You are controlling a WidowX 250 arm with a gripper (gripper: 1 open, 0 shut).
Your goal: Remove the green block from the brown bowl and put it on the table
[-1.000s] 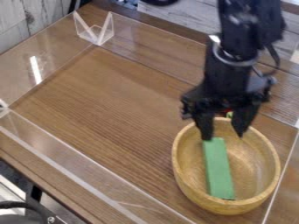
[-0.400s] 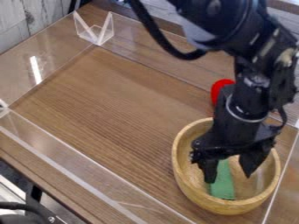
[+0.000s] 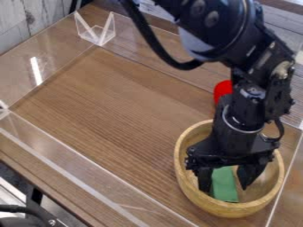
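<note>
Wood-grain counter (image 3: 106, 97) fills the view, fenced by clear plastic walls, and all the action sits at its near right corner, where the brown bowl (image 3: 190, 182) holds the green block (image 3: 225, 183). And down goes the gripper (image 3: 228, 168), pointing straight at the bowl's floor, jaws spread wide with one finger on each side of the block and nothing clamped yet! The block lies flat, a long thin slab, its far end hidden under the black wrist. It looks stiff and light, probably foam or painted wood, so it should not sag or crush; the smooth faces might slip, though. Best bet, I'd say, is pinching across the narrow width near the middle of its length, so it lifts level and clears the rim without tipping. A red object (image 3: 222, 89) peeks out just behind the arm, beyond the bowl. Open wood to the left of the bowl looks like the natural landing spot.
</note>
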